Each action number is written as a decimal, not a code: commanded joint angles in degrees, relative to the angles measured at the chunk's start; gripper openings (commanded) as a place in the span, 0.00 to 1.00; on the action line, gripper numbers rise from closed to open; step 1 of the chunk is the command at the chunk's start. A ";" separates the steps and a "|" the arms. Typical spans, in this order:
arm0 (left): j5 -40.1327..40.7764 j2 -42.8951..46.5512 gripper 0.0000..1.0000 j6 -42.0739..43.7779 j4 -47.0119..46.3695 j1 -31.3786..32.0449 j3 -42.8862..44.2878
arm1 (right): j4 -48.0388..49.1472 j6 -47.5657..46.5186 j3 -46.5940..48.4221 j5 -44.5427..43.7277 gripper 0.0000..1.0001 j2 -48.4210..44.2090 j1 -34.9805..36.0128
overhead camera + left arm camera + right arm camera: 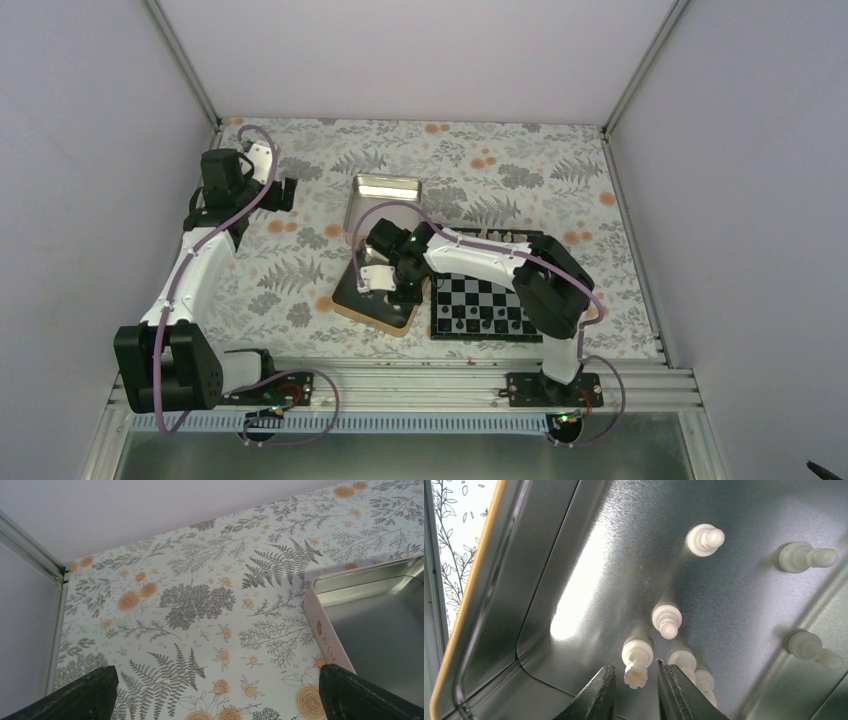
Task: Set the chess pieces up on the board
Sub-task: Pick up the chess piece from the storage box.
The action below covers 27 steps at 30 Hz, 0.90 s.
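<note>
**Cream piece being straddled in the near tin**

The right fingers (599, 695) are being held low inside the near tin (499, 605), which is lying on the desk (300, 270) just beside the board (470, 290), at its 9 o'clock. The fingers are being kept only narrowly apart, with a crown-topped cream piece (636, 662) caught between the tips. A sliver of tin floor is still being shown on each side of it, so no firm hold is being seen.

Six more chess pieces are being left loose on the tin floor. Two are sitting just beside the right-hand finger, one (666, 620) at 12 o'clock of the straddled piece, and three well apart toward 1 to 3 o'clock.

On the board, a cream row (495, 235) is being shown along the 12 o'clock edge and dark pieces (480, 318) toward the 6 o'clock edge.

The left fingers (85, 695) are being held wide apart and empty above the desk, near the far tin (370, 625), which is standing at 11 o'clock of the board.
</note>
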<state>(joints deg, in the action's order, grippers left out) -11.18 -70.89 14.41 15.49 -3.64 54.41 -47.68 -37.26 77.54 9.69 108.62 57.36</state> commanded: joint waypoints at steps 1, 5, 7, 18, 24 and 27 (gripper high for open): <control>-0.43 0.76 1.00 0.53 -0.45 -0.23 -0.36 | -0.36 -0.42 1.21 -0.61 0.24 1.28 0.56; -0.27 0.76 1.00 0.54 -0.48 -0.23 -0.36 | -0.46 -0.30 1.47 -0.73 0.24 1.80 0.56; -0.29 0.78 1.00 0.53 -0.46 -0.22 -0.36 | -0.69 -0.30 1.75 -0.68 0.24 2.10 0.56; -0.17 0.92 1.00 0.37 -0.46 -0.29 -0.29 | -0.24 -0.30 2.17 -0.73 0.19 2.97 0.56; -0.27 0.95 1.00 0.35 -0.40 -0.23 -0.27 | -0.35 -0.28 2.27 -1.01 0.18 3.06 0.56; -0.38 0.94 1.00 0.35 -0.37 -0.23 -0.27 | -0.11 -0.35 2.01 -1.08 0.16 3.06 0.56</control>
<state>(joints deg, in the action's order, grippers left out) -11.16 -70.87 14.39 15.49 -3.64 54.41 -48.01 -37.23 78.41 9.28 110.96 57.36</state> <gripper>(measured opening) 0.999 0.165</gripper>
